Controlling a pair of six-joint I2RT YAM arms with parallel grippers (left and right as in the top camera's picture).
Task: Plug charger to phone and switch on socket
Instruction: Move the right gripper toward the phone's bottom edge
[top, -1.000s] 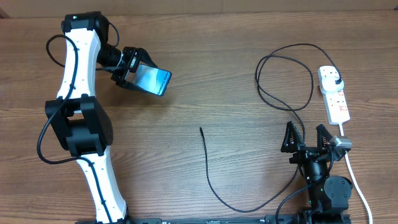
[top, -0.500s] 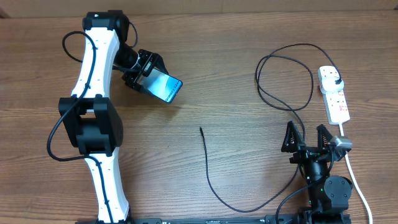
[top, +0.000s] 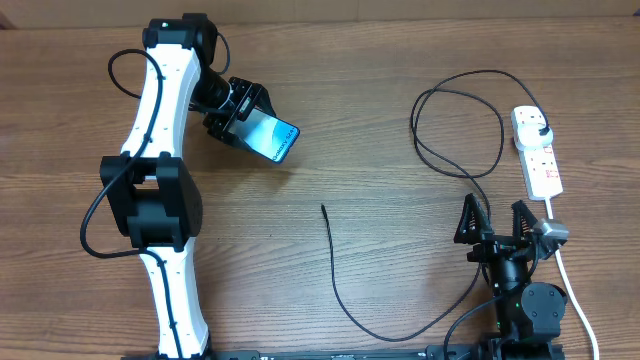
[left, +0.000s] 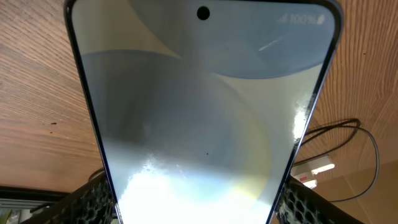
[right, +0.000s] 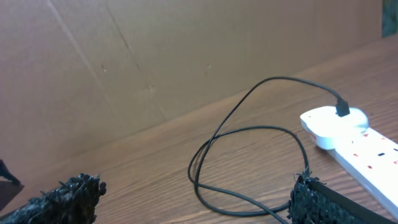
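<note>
Carrying step: left claw (top: 243, 117) clamped on phone (top: 273, 138), seemingly lifted, well apart from charger tip (top: 323, 208); right claw (top: 492, 222) apart; tip alignment next.

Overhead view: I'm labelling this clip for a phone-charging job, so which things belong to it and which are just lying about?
Job: phone, held in the left gripper; charger, plugged into the socket, tip loose on the table; right gripper, open.
Just there: cardboard wall behind the table.

Bright, even light, soft shadows; white glare washes the lower screen of the phone (left: 205, 112)
</note>
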